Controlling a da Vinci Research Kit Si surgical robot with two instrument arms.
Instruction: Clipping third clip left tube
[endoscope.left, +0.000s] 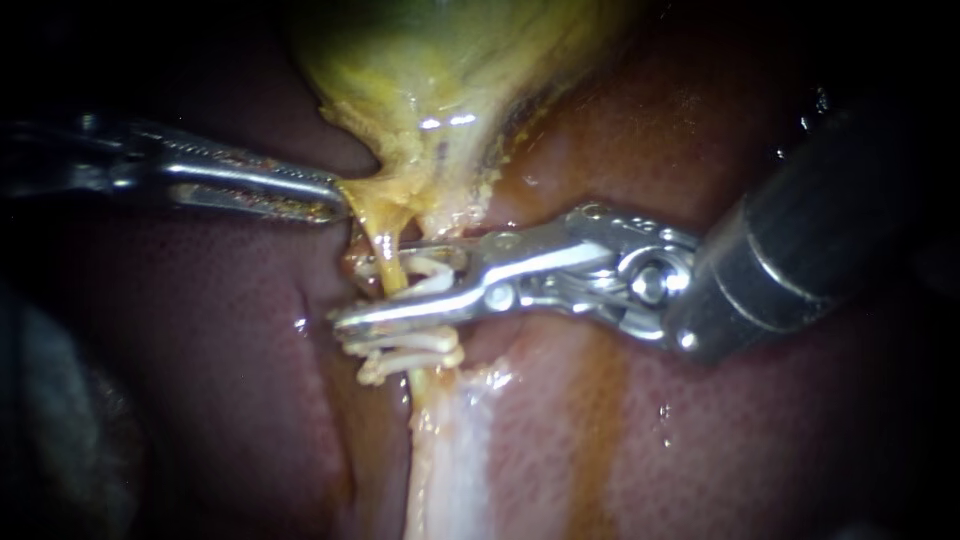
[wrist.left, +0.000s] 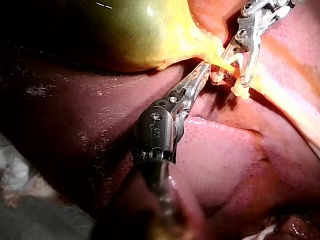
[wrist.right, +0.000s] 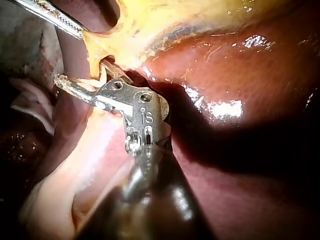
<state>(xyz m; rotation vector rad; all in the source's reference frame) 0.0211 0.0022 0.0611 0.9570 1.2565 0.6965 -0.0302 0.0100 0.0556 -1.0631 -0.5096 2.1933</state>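
1. My left instrument (endoscope.left: 335, 200): jaws clamped on the yellow neck tissue of the gallbladder (endoscope.left: 420, 70).
2. My right instrument (endoscope.left: 375, 283): jaws apart, straddling the tube (endoscope.left: 385, 255).
3. White clips (endoscope.left: 410, 345) sit on the tube just below those jaws, with the liver (endoscope.left: 760, 420) underneath.

Right instrument (wrist.right: 80, 84) at tube (wrist.right: 96, 61), left instrument (wrist.right: 79, 33) holding gallbladder (wrist.right: 175, 20), glossy liver (wrist.right: 240, 65) beside
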